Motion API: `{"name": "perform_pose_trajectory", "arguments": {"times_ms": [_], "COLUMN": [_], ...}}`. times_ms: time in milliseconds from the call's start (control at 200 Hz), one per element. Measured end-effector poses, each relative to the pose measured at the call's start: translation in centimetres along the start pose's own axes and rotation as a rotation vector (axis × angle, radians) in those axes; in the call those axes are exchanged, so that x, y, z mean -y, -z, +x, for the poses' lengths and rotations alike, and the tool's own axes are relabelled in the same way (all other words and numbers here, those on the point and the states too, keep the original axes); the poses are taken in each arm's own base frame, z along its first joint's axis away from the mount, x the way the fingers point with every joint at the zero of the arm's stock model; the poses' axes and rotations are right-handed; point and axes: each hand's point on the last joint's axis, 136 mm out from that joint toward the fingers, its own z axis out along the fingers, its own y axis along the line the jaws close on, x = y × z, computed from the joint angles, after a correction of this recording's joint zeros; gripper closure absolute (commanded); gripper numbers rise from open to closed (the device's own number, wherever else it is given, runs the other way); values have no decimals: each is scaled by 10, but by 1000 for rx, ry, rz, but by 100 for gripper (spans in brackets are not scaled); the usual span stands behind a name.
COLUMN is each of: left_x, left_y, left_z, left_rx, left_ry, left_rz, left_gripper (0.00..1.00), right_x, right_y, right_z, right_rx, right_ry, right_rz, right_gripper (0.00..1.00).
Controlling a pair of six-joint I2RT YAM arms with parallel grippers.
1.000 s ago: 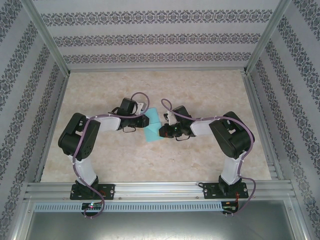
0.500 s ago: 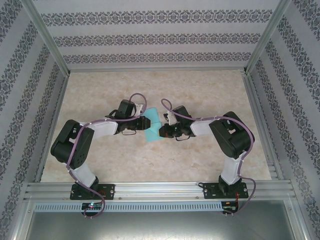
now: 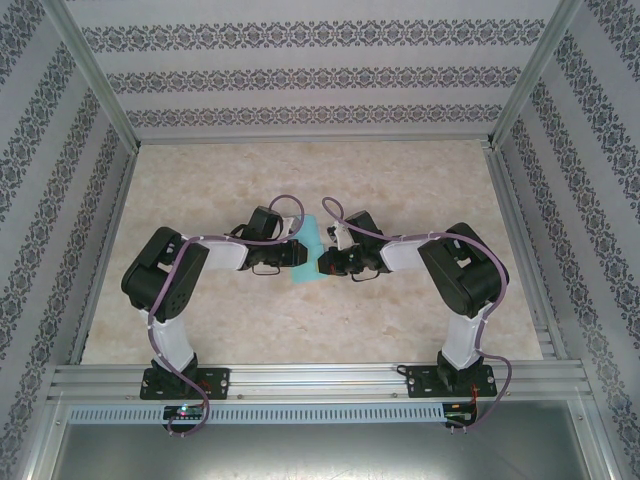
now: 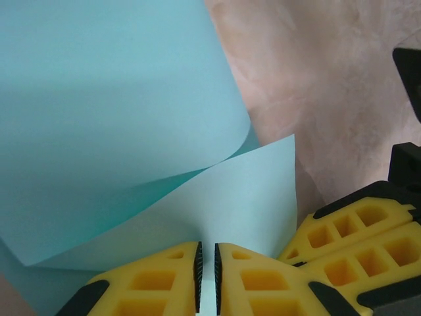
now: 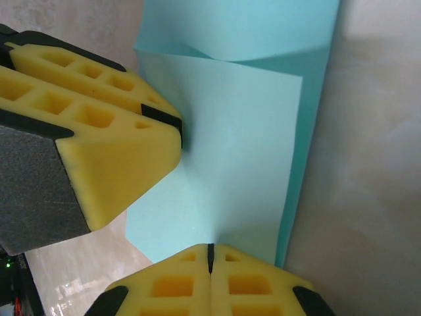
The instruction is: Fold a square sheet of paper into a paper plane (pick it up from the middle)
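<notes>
Square sheet of paper (image 3: 309, 254) (image 4: 131, 131) (image 5: 243, 131), teal, curled over itself, at the middle of the bench (image 3: 400, 180). Lying at one edge under the slightly open fingers of the left gripper (image 3: 297, 250) (image 4: 206, 266). Clamped at the opposite edge by the tight-pressed right gripper (image 3: 322, 262) (image 5: 210, 253).

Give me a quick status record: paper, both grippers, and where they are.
paper: teal sheet, bent over itself in a loose curl, not creased flat
left gripper: slightly open over paper
right gripper: shut on paper
position: middle of table, grippers close together with paper between them
plane: not yet formed
</notes>
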Motion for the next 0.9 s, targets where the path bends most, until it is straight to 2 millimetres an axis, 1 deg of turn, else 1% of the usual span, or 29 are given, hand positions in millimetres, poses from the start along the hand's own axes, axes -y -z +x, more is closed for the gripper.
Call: {"name": "perform_pose_trajectory", "arguments": {"times_ms": [280, 560, 904], "left_x": [-2, -8, -15], "left_y": [-1, -2, -5], "left_z": [-4, -18, -33], "left_rx": [13, 45, 78], "left_ry": [15, 57, 66], "left_rz": [-8, -32, -66], "left_gripper": [82, 83, 82], "right_x": [0, 1, 1], "right_y": [0, 0, 0], "right_z": [0, 0, 0], "right_rx": [0, 0, 1], "right_ry": [0, 3, 7], "right_rz": [2, 3, 5], "right_gripper": [94, 94, 95]}}
